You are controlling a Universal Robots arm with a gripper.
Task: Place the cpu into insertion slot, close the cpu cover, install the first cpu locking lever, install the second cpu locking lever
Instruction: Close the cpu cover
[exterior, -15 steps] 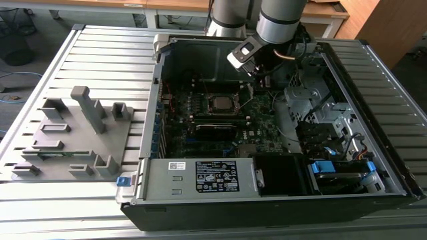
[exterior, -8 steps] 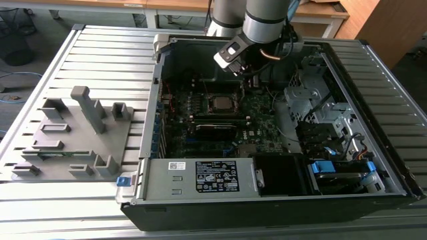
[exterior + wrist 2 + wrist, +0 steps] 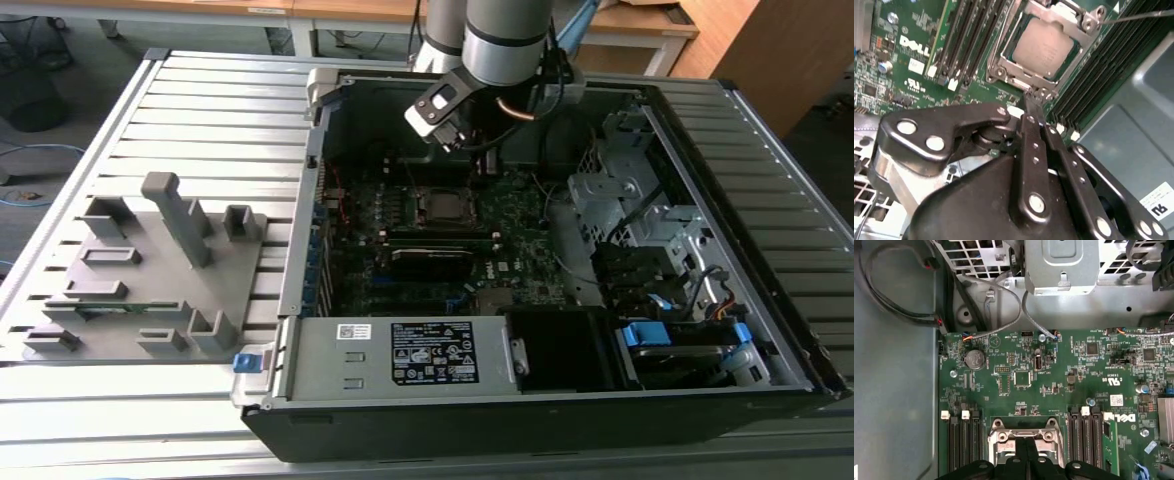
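Second wrist view: the pincer (image 3: 1032, 103) is seen from close behind, pointing down at the board (image 3: 1054, 390).
Pincer: narrow. Its two black fingers (image 3: 1030, 150) are pressed together at the tip, and I see nothing held between them.
Tip: just beside one edge of the cover (image 3: 1004, 47), near a corner. I cannot tell if it touches.
Cover: a thin silver frame lying flat over the cpu (image 3: 1044, 47).
Cpu: a dull grey square sitting in the slot (image 3: 419, 206). Its top shows through the cover's window.
Slot: in the exterior view it sits in the open case (image 3: 534, 405), a little above the middle of the frame and right under the pincer.
Lever (image 3: 1139, 15): a thin metal rod that sticks out from the cover's far corner, away from the pincer. I cannot tell if it is hooked down.
Memory slots (image 3: 969, 40): long black rows on both sides of the slot.
Board: green, with many small parts and a round silver battery (image 3: 974, 358).
Arm (image 3: 507, 40): grey, coming down from the top middle of the exterior view into the case.
Case: a big black and grey computer box with its side off. It fills the middle of the exterior view and the exterior view's right.
Rack (image 3: 147, 270): a grey holder with pegs on the exterior view's left, well apart from the pincer.
Table (image 3: 200, 110): grey slats under the case and the rack.
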